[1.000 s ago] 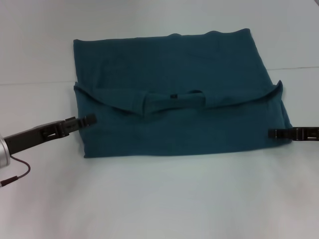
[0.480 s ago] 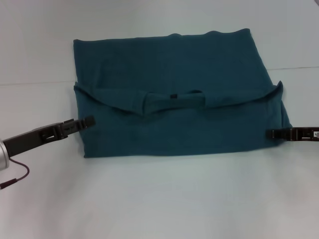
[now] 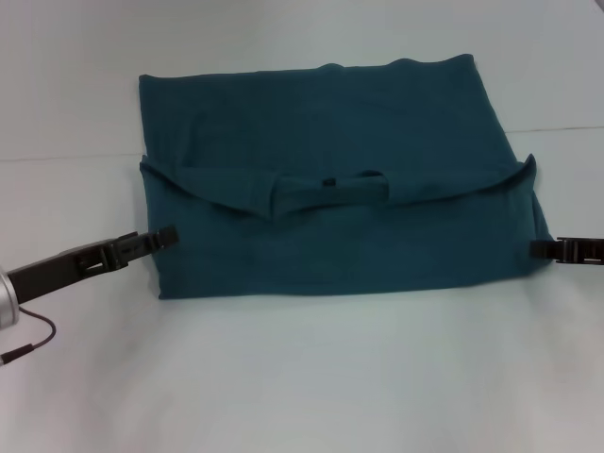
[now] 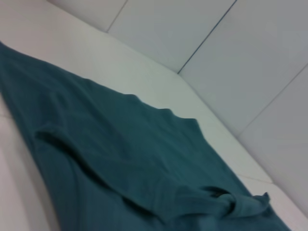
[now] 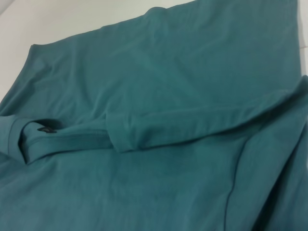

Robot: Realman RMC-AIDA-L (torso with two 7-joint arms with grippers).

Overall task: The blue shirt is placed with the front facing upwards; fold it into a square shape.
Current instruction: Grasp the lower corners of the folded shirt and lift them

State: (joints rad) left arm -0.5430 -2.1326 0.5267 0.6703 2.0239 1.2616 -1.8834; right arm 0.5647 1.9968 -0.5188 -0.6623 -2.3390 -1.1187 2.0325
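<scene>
I have the blue shirt [image 3: 335, 179] lying flat on the white table [image 3: 302, 377], already folded over into a wide rectangle, the collar band and its small black neck label [image 3: 327, 179] showing across the middle where the upper layer ends. I judge it light, limp cotton that will sag and drag rather than hold a shape, so I would take it at the corners or along a doubled side edge, pinching all layers together so the lower ones do not slide out. My left gripper [image 3: 168, 235] hovers above the shirt's left edge, its tip clear of the fabric; I cannot tell whether its fingers are parted or pinched. My right gripper [image 3: 545, 248] sits at the shirt's lower right corner, its fingertips at the cloth, and its opening is equally unreadable to me.
</scene>
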